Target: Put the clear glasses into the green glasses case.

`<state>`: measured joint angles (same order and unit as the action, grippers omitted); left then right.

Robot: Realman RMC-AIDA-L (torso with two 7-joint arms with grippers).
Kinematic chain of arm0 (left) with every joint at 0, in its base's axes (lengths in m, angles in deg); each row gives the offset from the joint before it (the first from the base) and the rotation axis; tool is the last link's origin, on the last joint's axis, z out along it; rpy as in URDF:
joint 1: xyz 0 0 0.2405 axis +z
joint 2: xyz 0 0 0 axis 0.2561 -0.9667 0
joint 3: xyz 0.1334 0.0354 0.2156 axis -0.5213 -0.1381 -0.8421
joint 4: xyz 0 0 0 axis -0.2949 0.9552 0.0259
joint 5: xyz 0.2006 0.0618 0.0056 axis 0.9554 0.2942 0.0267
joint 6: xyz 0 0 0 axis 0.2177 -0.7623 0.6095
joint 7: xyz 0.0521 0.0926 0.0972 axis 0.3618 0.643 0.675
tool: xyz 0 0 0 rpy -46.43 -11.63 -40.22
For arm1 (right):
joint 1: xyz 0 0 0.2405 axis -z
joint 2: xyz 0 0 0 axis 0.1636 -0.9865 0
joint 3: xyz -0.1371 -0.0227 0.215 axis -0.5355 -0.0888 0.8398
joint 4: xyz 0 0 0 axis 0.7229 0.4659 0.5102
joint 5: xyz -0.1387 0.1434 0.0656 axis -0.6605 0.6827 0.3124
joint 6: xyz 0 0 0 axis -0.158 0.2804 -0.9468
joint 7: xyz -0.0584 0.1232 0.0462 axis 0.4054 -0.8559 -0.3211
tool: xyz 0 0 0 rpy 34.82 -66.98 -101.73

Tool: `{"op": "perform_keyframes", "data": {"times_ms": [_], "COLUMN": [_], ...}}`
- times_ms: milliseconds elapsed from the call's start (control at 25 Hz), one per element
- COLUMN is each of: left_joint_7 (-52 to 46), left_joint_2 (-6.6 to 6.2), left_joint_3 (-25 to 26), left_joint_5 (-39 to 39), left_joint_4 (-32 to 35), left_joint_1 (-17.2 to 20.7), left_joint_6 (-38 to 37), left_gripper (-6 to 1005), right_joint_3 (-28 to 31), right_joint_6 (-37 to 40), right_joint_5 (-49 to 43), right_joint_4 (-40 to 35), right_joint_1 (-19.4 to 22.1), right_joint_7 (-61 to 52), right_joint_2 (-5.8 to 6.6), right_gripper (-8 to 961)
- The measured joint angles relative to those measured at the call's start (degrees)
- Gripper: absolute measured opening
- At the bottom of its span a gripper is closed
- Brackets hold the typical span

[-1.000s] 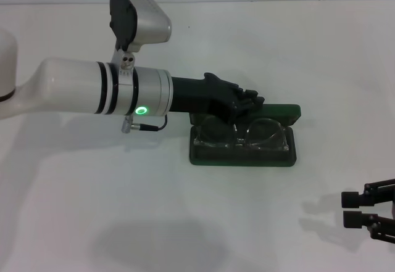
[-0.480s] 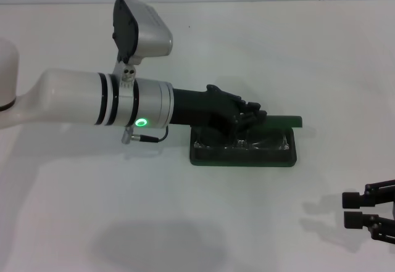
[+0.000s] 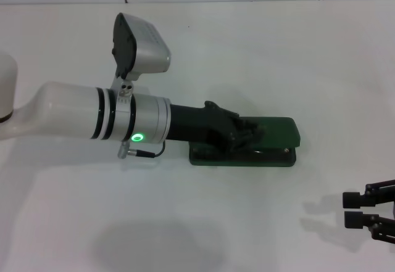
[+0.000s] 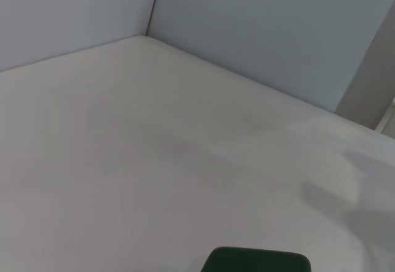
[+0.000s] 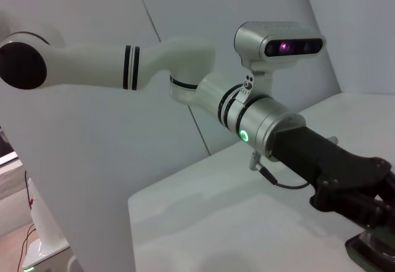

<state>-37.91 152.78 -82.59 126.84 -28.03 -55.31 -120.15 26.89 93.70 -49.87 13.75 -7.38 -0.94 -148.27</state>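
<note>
- Left gripper reaches in from 9 o'clock and sits on the lid of the green glasses case, fingers pressed onto the lid's left half. Can't tell if the fingers are open or closed; they read as 1 dark mass against the lid.
- Case sits just right of table centre, long side running 9 to 3 o'clock. Lid is partly closed, still tilted up, with an open gap along the 6 o'clock edge.
- Clear glasses: only a faint glint in that gap near the case's 6 o'clock edge, otherwise hidden under the lid. Not enough to point at.
- Left wrist view: just 1 rounded dark green corner of the case against bare white table.
- Right gripper is parked at 4 o'clock from the case, well apart, near the table edge. Its 2 black finger pads have a visible gap between them, holding nothing.
- Right wrist view: left arm's black hand over the case end.
</note>
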Motion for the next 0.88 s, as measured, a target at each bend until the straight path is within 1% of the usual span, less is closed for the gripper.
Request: {"op": "perform_keyframes", "data": {"times_ms": [240, 440, 520, 640, 720, 800, 840, 880], "left_joint_7": [0.0, 0.0, 0.0, -0.5, -1.0, -0.7, -0.3, 1.3], "left_joint_2": [0.0, 0.07, 0.05, -0.12, -0.29, -0.34, -0.35, -0.38], "left_joint_3": [0.0, 0.0, 0.0, 0.5, 2.5, 6.7, 8.6, 11.1], "left_joint_5": [0.0, -0.1, -0.2, -0.2, -0.3, -0.4, -0.4, -0.7], "left_joint_4": [0.7, 0.9, 1.8, 4.9, 8.4, 11.8, 12.8, 13.8], "left_joint_1": [1.3, 1.6, 1.8, 3.2, 5.3, 7.7, 8.6, 9.6], "left_joint_6": [-1.2, -1.5, -1.6, -2.2, -3.4, -6.9, -8.4, -11.5], "left_gripper": [164, 164, 164, 164, 165, 165, 181, 198], "right_joint_3": [0.0, 0.0, 0.0, 0.1, 0.1, 0.1, 0.6, 0.9], "right_joint_6": [0.0, -0.1, -0.1, -0.2, -0.2, -0.2, 0.1, 0.4], "right_joint_5": [0.0, 0.0, 0.0, 0.0, 0.0, 0.0, 0.0, 0.1], "right_joint_4": [-0.2, -0.3, -0.3, -0.4, -0.5, -0.5, -1.0, -1.3], "right_joint_1": [-0.2, -0.3, -0.3, -0.2, -0.1, 0.0, 0.1, 0.1], "right_joint_7": [0.0, 0.0, 0.0, 0.0, 0.0, 0.0, 0.0, 0.1], "right_joint_2": [0.0, 0.0, 0.01, 0.06, 0.1, 0.14, 0.35, 0.42], "right_gripper": [293, 295, 296, 297, 299, 300, 300, 300]}}
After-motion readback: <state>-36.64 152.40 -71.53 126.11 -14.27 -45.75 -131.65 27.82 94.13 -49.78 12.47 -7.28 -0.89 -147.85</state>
